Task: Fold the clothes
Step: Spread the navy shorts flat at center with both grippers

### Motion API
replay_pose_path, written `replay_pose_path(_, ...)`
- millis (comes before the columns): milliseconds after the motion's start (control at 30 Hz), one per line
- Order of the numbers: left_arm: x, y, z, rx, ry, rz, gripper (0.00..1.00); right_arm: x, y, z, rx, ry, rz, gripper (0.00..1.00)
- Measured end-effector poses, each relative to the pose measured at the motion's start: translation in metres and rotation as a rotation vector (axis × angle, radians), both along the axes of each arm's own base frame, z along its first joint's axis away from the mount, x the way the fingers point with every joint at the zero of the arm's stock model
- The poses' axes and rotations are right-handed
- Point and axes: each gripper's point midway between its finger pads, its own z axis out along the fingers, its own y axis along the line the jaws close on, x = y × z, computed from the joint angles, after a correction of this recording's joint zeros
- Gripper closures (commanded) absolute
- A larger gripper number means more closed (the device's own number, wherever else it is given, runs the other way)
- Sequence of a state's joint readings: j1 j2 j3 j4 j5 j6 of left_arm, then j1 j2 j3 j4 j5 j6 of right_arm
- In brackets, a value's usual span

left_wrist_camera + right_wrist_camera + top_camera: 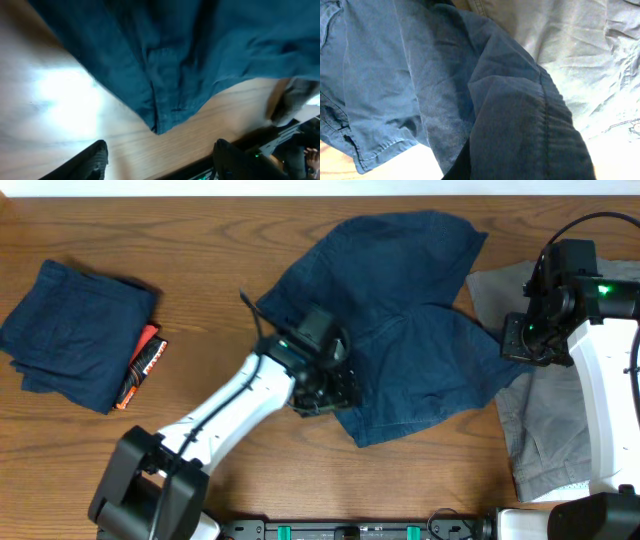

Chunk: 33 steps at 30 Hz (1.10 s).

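while the navy shorts lie spread and rumpled over the middle of the desk, reaching toward its far edge, i judge the fold is only being set up. my left gripper is released: its fingers stand apart with bare wood between them. the shorts' near hem corner hangs just beyond, touching neither finger. i'd guess the gripper sits there to take that corner.

my right gripper is at the shorts' right edge, over the grey garment by the desk's right edge. it is clenched. its fingers are hidden in the wrist view, but a dark fold runs right up under the camera, so i take it to be pinching the navy cloth, probably to keep it off the grey one.

a folded navy pile rests near the left edge with an orange-and-black item against it. that is likely the spot for finished pieces.
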<state>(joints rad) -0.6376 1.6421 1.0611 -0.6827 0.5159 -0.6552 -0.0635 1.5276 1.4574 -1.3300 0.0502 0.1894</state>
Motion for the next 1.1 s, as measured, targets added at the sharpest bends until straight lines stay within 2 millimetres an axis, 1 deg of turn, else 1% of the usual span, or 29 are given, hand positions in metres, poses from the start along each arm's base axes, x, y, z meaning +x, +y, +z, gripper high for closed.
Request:
replay_pose_path(133,-0.03,-0.005,-0.019,0.037,0.074,0.016,0.29,0.0,0.0,0.0,0.0,-0.001,0.0,0.95)
replay_pose_path(300,-0.054,-0.015,-0.026,0.053,0.127,0.023,0.29,0.001,0.0,0.0,0.0,-0.004,0.0,0.95)
replay_pose_path(467,-0.063,-0.028,-0.026,0.056,0.116,0.026,0.29,0.001,0.0,0.0,0.0,-0.005,0.0,0.95)
replay_pose_path(633,-0.056,-0.039,-0.033,0.051,0.047,0.076,0.3,0.001,0.0,0.0,0.0,-0.005,0.0,0.95)
replay_pose_path(700,-0.055,-0.039,-0.039,0.05,0.036,0.103,0.3,0.001,0.0,0.0,0.0,-0.004,0.0,0.95)
replay_pose_path(733,-0.054,-0.039,-0.042,0.048,0.029,0.114,0.35,0.001,0.0,0.0,0.0,-0.005,0.0,0.95)
replay_pose_path(800,-0.051,-0.036,-0.049,0.058,0.012,0.144,0.49,0.001,0.0,0.0,0.0,-0.005,0.0,0.95)
replay_pose_path(867,-0.048,-0.029,-0.055,0.085,-0.007,0.174,0.72,0.001,0.0,0.0,-0.001,-0.005,0.0,0.95)
replay_pose_path(900,-0.047,-0.027,-0.056,0.094,-0.016,0.178,0.81,0.001,0.0,0.0,-0.001,-0.004,0.0,0.95)
replay_pose_path(933,-0.044,-0.025,-0.057,0.106,-0.032,0.188,0.94,0.001,0.0,0.0,-0.001,-0.004,0.0,0.95)
replay_pose_path(1100,-0.034,-0.019,-0.06,0.142,-0.096,0.192,0.94,0.001,-0.001,0.0,-0.003,-0.004,0.0,0.95)
